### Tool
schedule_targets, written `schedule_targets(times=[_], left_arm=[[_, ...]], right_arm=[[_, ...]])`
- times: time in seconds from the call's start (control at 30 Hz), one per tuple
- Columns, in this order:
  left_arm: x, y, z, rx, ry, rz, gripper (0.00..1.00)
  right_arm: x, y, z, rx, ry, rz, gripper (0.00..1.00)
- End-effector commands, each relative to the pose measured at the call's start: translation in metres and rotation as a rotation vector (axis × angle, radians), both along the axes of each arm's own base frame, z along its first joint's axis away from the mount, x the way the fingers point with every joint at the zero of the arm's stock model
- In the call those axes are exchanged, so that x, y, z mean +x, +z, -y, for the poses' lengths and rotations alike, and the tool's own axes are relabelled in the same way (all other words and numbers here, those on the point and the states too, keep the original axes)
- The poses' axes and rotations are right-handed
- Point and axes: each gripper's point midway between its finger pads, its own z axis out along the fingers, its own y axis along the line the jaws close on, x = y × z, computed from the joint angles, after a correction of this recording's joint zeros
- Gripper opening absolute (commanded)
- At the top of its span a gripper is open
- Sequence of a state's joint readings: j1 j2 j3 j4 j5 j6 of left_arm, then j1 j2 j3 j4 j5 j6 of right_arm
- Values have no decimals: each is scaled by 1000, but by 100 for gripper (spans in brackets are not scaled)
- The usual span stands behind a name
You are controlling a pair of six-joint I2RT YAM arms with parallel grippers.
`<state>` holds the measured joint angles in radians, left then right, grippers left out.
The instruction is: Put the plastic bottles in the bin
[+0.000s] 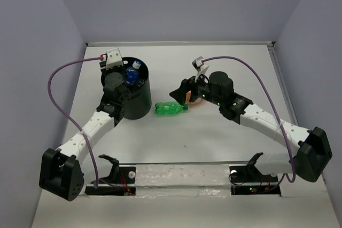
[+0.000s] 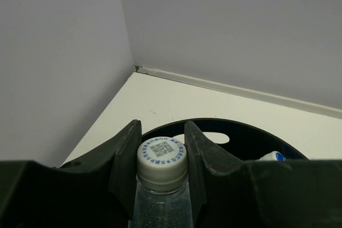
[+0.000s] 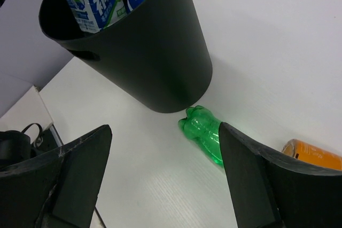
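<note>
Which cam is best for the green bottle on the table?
Top external: the green bottle shows at full length, lying on its side beside the bin. Right wrist catches only its base end; the rest is hidden behind a pincer finger. Left wrist doesn't show it.

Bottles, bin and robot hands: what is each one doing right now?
Black round plastic bin: upright, holding bottles.
Clear plastic bottle with white cap: upright, gripped over the bin.
Blue-labelled clear bottle: inside the bin.
Green-and-white-labelled clear bottle: inside the bin.
Green plastic bottle: lying on the table.
Orange plastic bottle: lying on the table.
Left gripper: shut on the clear plastic bottle with white cap.
Right gripper: open, empty.
</note>
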<state>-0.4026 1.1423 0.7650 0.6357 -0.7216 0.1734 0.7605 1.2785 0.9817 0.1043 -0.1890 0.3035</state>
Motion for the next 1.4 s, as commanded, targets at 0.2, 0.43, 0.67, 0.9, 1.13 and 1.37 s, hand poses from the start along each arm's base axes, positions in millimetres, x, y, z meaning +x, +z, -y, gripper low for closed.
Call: schedule_targets(times=[0.2,0.43,0.67,0.9,1.13,1.37], left_arm=[[-3,-4,11,-83,-59,-2,90],[-1,51,20,-134,-106,34,99],[-31,103,15,-254,-142,96,99],[-83,100,28,-352,-337,88,99],[-119,50,20,-353,-358,-25,99],[-140,48,4,-391,-328,47,99]], right_arm=[[11,9,0,35,-58,34,86],[46,-23,44,-110,-388,-52,100],[64,-59,73,-174,-582,-125,100],[34,-77,0,-338,-42,-32,93],[22,-111,-23,-557,274,91,98],[36,-162,-46,-647,392,48,100]])
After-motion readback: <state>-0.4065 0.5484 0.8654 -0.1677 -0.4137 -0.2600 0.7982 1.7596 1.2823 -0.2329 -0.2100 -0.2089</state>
